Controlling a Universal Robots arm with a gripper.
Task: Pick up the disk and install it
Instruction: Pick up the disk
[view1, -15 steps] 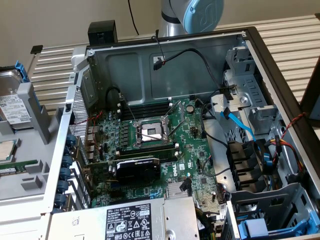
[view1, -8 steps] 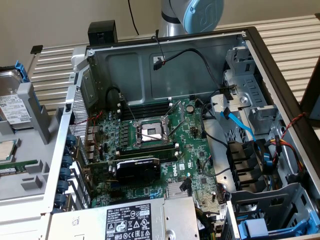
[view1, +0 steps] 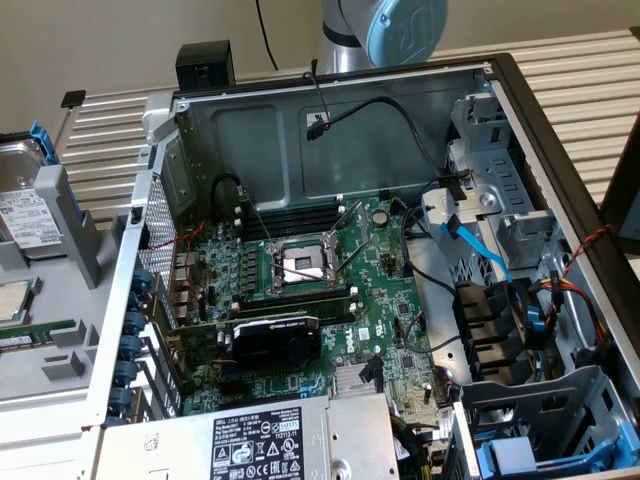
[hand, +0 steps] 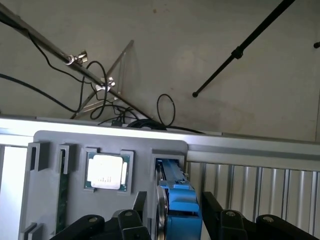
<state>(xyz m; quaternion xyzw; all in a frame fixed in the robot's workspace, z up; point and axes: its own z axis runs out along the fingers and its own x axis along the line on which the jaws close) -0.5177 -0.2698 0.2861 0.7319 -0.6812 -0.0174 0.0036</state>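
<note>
**Grasp step: jaws bracketing the disk in its holder slot**

In the wrist view the gripper (hand: 174, 197) is sitting low over the grey holder (hand: 75, 145). Its jaws are standing wide, one finger by each flat face of the disk (hand: 180, 205). The left finger is standing clear of its silver side, so I'm reading this as open jaws straddling the disk rather than a grip. The gap on the silver side is easier to make out than on the blue side.

The disk is standing on edge in its slot, blue carrier edge facing the camera, not yet lifted. It is sitting just beside the pocket holding the CPU (hand: 106, 171), with a RAM stick (hand: 63, 190) in a slot further along. In the exterior view the holder is lying at the exterior view's left, outside the open computer case (view1: 540, 130).

Step in hand: the pick-up, at the grasp. Install is not started. The drive cage (view1: 530, 400), with the other blue-fronted carrier (view1: 510, 458), is sitting at the exterior view's lower right, well apart from the disk, across the motherboard (view1: 300, 290).

My judgement is that a lift from here is calling for a straight pull along the slot walls with no tilt. The carrier could bind, or the holder could drag up with it.
</note>
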